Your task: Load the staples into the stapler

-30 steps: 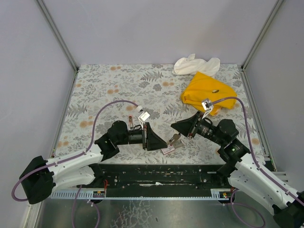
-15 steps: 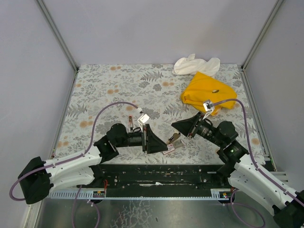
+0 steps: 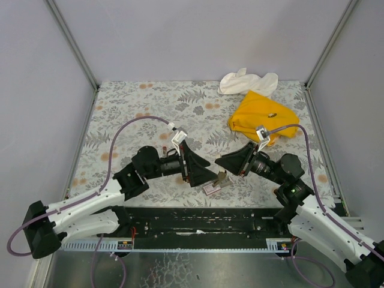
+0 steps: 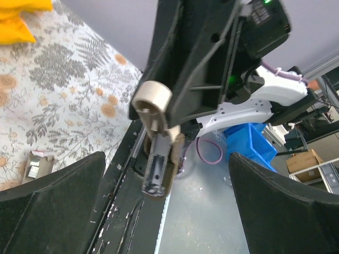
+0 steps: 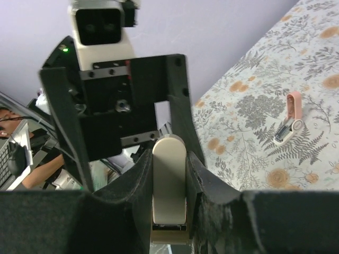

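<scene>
Right gripper [image 5: 170,164] pinches the beige stapler [image 4: 156,153] aloft; left gripper [image 3: 207,171] gapes wide, holding nothing. Just below, the staples box [image 3: 211,188] lies on the floral table [image 3: 132,108] (best keep the stapler steady, magazine toward the left arm). Beyond: yellow cloth [image 3: 261,117], white cloth [image 3: 246,81], grey walls [image 3: 198,36].

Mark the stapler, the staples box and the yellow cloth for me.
stapler [image 5: 169,174]: right wrist view, on its beige top cover.
staples box [image 4: 37,165]: left wrist view, on the box's top face.
yellow cloth [image 3: 259,114]: top view, on the middle of the fabric.
</scene>
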Motion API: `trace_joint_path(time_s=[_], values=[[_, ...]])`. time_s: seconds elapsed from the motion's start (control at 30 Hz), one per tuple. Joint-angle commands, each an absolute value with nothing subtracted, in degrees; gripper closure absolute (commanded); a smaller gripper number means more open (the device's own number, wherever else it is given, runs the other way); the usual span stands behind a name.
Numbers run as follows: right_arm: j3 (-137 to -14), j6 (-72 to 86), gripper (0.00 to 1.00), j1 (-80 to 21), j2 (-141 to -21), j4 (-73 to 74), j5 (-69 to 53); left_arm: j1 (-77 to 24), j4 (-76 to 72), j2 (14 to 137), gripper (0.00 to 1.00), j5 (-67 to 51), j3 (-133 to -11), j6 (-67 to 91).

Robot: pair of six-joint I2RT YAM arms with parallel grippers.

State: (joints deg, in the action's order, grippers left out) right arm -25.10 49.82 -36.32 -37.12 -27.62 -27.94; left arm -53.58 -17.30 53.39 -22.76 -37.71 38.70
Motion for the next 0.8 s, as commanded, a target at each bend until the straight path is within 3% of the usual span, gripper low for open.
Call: trace_joint_path(time_s=[0.0,0.17,0.4,0.77], values=[[-26.97,52.84,0.97,-36.12,-36.99,-36.14,-31.31,-53.57,-23.6,57.12,0.01,-27.0,-40.01,39.79],[-26.55,54.7,0.97,-36.12,-37.62,-39.58,-32.25,-53.75,-29.13,59.08,0.04,-28.85,-39.35,42.57],[-26.47,54.68,0.97,-36.12,-38.1,-40.08,-32.43,-54.2,-34.9,62.03,0.31,-31.34,-38.98,45.14],[-26.56,54.38,0.97,-36.12,-38.58,-40.19,-32.52,-54.54,-35.35,63.28,0.51,-30.76,-38.95,45.25]])
